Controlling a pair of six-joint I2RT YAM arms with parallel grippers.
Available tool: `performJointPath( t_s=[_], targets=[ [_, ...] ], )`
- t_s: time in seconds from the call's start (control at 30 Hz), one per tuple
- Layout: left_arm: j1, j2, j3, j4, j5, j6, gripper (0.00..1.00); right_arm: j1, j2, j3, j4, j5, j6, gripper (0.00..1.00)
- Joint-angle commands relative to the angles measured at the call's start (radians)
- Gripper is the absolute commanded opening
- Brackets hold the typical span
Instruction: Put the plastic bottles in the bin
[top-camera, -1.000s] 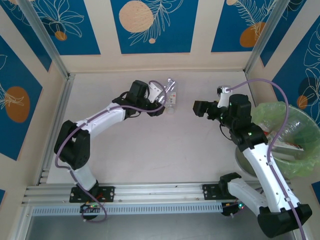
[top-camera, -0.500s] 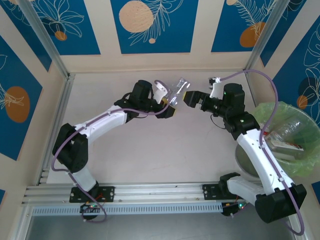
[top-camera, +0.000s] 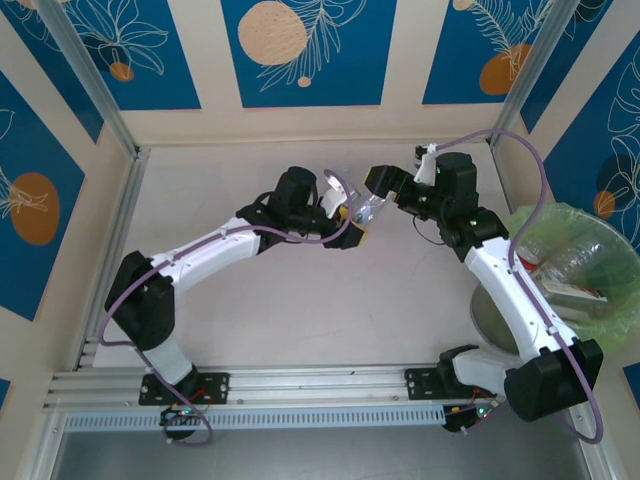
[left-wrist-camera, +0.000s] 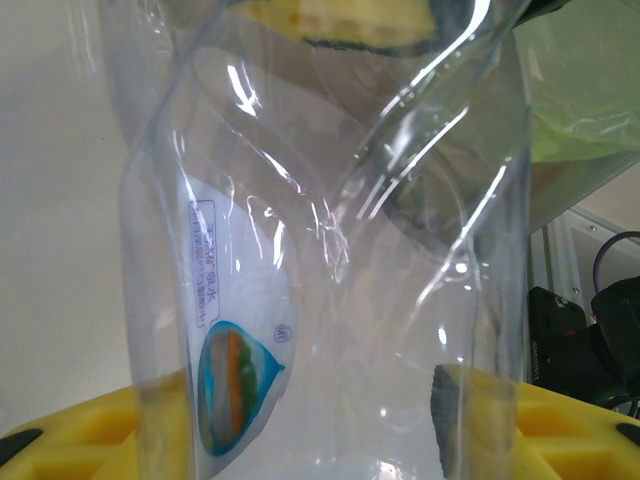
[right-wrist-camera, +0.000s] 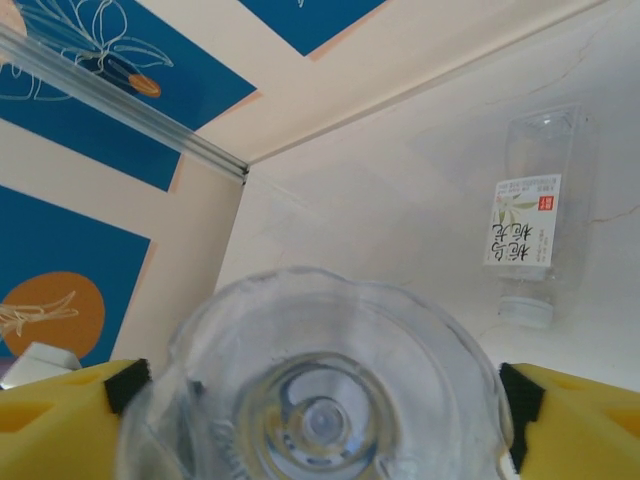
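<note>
A crushed clear plastic bottle (top-camera: 369, 208) with a white and blue label (left-wrist-camera: 235, 370) hangs above the table's middle, with my left gripper (top-camera: 352, 216) shut on it. Its yellow fingers (left-wrist-camera: 70, 435) press both sides of the bottle (left-wrist-camera: 330, 250). My right gripper (top-camera: 384, 190) faces it from the right. In the right wrist view the bottle's round base (right-wrist-camera: 320, 330) fills the gap, and the yellow pads (right-wrist-camera: 560, 410) of that gripper (right-wrist-camera: 320, 400) lie against each side. Another plastic bottle (right-wrist-camera: 525, 225), white-labelled with a white cap, lies on the table. The bin (top-camera: 600, 235) with its green bag stands at the right.
Inside the bin lie clear bottles (top-camera: 572, 262). Walls with blue panels close the table at the back and sides, with metal posts (top-camera: 85, 75) in the corners. A rail (top-camera: 300, 385) runs along the near edge between the arm bases.
The left arm carried the bottle rightward. The right arm swung left to meet it, and its jaws have narrowed around the bottle's base.
</note>
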Motion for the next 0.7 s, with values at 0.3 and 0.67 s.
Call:
performJointPath(
  t_s=[0.3, 0.67],
  targets=[
    [-0.032, -0.004, 0.057, -0.021, -0.035, 0.059, 0.42, 0.032, -0.002, 0.03, -0.046, 0.044, -0.047, 0.65],
    [-0.034, -0.001, 0.057, -0.04, -0.039, 0.064, 0.42, 0.033, -0.005, 0.03, -0.051, 0.024, -0.067, 0.52]
  ],
)
